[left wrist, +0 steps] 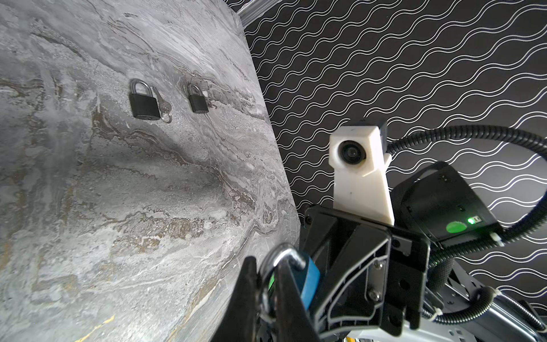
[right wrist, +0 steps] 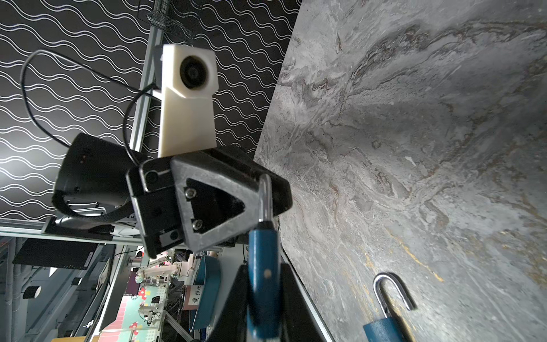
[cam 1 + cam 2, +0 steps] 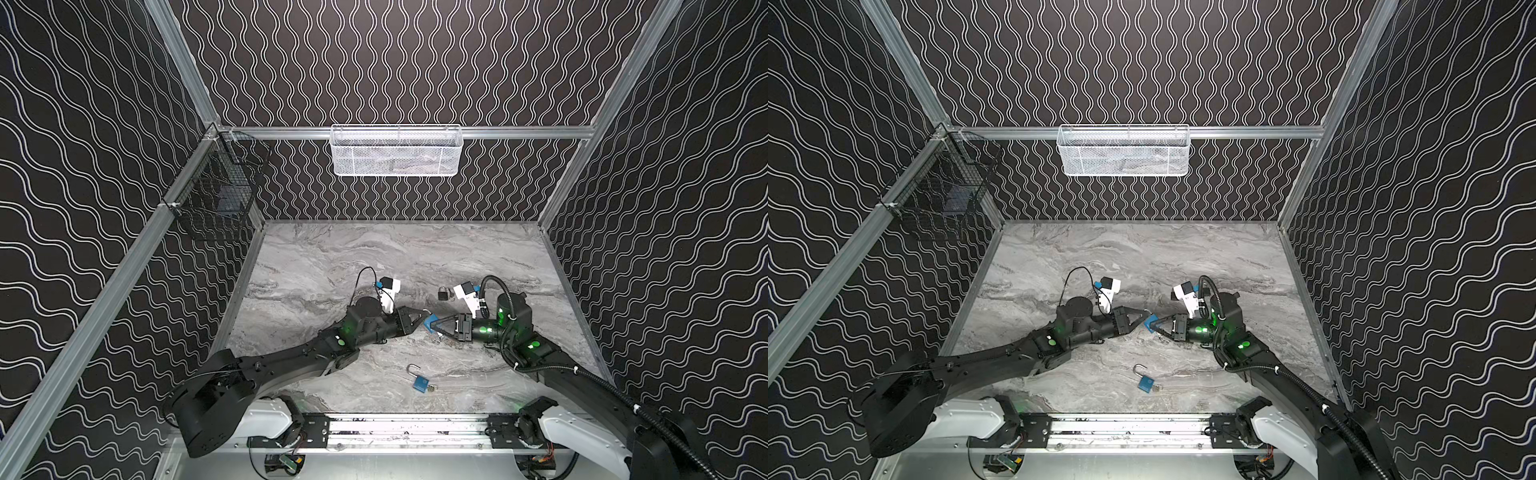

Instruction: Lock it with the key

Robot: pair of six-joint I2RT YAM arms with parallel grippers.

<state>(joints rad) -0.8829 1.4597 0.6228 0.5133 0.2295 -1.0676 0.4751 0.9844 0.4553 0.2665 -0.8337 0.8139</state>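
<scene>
the held blue padlock (image 3: 430, 321) is suspended above the table (image 3: 332, 257) between the two arms, near the middle of both top views. its body is clamped in the right gripper (image 3: 436, 328), whose jaws are drawn in against the blue sides, as is shown in the right wrist view. its shackle (image 1: 281, 256) is pinched by the left gripper (image 3: 420, 318), whose jaws are closed almost fully with the steel loop caught between them. the lock's long axis is laid along the line joining the two grippers, shackle end towards the left jaws and body end towards the right, so a push along that line is judged to be what the coming move turns on. no key can be made out on this lock; its keyway is hidden. a second blue padlock (image 3: 419, 382), shackle swung open, is seen lying on the table nearer the robot's base, with a key (image 3: 432, 388) at its foot, roughly as near to one arm as to the other.
</scene>
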